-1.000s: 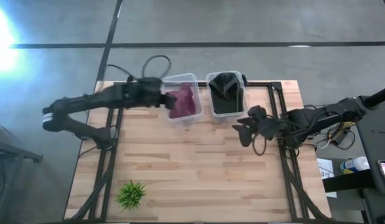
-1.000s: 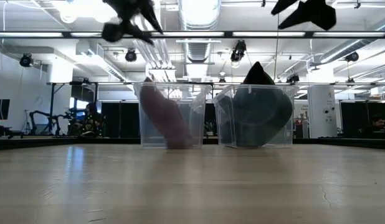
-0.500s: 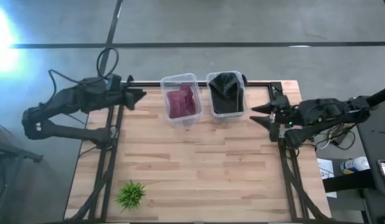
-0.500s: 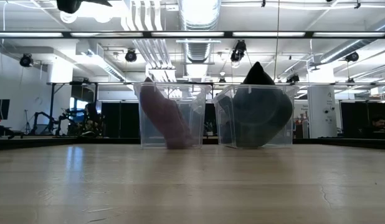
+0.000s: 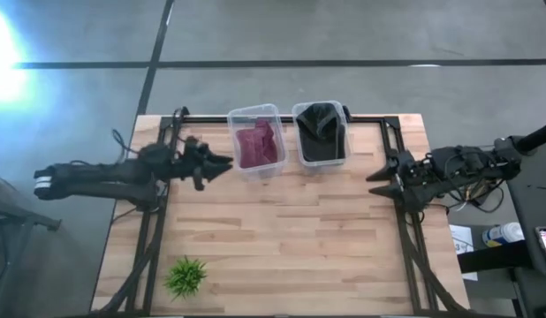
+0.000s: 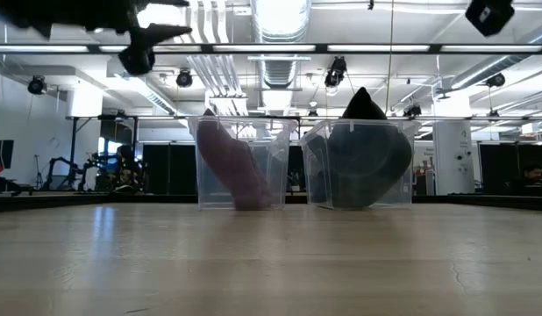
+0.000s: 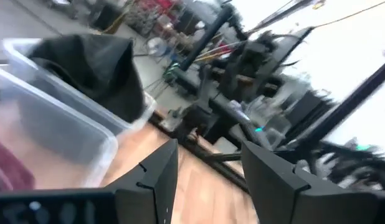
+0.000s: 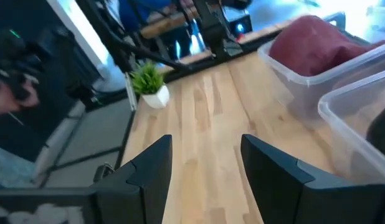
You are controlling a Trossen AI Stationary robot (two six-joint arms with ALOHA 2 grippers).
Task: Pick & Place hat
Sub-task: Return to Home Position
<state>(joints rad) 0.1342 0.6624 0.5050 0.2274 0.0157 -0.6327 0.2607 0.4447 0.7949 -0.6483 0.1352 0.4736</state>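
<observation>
A maroon hat lies crumpled in a clear bin at the table's far edge. In the low view this maroon hat leans against the bin wall. A black hat fills the clear bin to its right, its peak poking above the rim. My left gripper hovers open just left of the maroon hat's bin, and nothing shows between its fingers in the left wrist view. My right gripper hangs open above the table's right edge, near side of the black hat's bin, also with nothing between its fingers.
A small green potted plant stands at the near left corner of the table. The wooden table top stretches between the bins and the near edge. Black frame rails run along both sides of the table.
My left gripper pulled away from the maroon hat's bin toward the left edge and rose, then came back rightward and toward the near side, still moving beside the bin. My right gripper drew back from the table's middle toward the right edge. Both hats stayed where they were.
</observation>
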